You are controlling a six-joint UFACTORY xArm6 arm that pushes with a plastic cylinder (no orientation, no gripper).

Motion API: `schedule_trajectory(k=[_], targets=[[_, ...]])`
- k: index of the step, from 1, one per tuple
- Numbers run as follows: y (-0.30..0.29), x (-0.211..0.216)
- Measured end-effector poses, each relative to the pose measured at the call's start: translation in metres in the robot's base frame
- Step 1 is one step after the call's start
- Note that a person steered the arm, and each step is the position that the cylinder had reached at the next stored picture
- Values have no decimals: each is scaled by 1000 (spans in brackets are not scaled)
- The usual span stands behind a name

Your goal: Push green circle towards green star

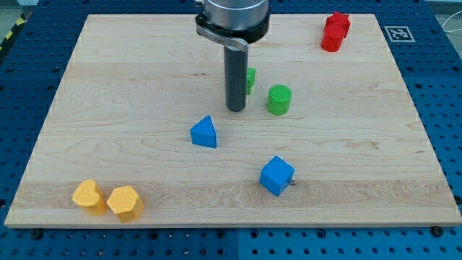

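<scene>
Pale wooden board [130,65] rests on blue perforated table [444,87] (evenly lit).

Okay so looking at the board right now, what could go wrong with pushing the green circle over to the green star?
1. My tip stands to the view's left of the green circle, on the green star's side. A push from here would likely drive the circle away.
2. The rod hides most of the star, so its exact position is uncertain.
3. Circling round the circle, the tip might nudge the nearby star.
</scene>
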State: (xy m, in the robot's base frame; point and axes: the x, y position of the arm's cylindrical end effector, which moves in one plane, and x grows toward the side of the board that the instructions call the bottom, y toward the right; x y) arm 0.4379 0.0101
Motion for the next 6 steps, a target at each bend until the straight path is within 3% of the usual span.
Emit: schedule_trajectory(k=[5, 6], targets=[[128, 13], [108, 3]])
